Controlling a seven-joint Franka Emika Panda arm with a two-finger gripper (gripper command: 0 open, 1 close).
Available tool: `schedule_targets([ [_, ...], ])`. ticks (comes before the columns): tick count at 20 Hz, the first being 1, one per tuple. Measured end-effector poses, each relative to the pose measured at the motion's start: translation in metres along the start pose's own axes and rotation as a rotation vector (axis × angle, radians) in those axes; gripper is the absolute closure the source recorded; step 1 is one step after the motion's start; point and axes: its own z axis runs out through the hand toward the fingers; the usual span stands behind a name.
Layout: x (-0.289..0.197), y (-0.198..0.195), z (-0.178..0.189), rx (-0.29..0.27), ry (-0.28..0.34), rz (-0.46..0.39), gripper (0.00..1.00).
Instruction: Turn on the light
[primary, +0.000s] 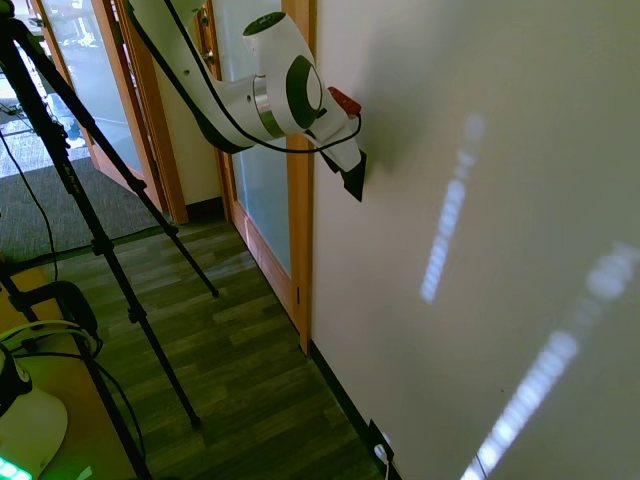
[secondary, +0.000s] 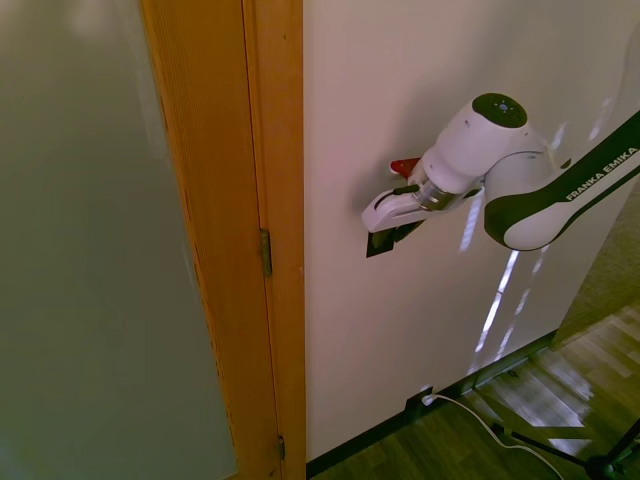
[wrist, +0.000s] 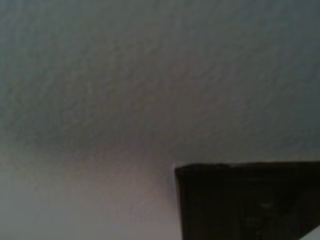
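Your arm reaches level to the wall (secondary: 400, 90); gripper (secondary: 385, 240) seems pressed against the switch (wrist: 247, 202), jaw state unclear.

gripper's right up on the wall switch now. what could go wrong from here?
1. The gripper covers most of the black switch plate, and the wrist view is blurred, so the press may land on plate or wall rather than the switch itself.
2. The arm already sits tight to the wall; further push may overload it or mark the paint.
3. The door frame is close beside the switch; a sideways slip could hit it.
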Motion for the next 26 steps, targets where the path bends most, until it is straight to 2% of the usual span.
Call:
schedule_targets([
  [17,0.002,-0.001,0.001,0.005,0.039,0.006,1.0],
  [23,0.003,-0.001,-0.018,0.066,0.074,-0.007,1.0],
  [24,0.003,-0.001,-0.021,0.074,0.077,-0.006,0.0],
  [26,0.005,0.0,-0.024,0.085,0.076,-0.001,0.0],
])
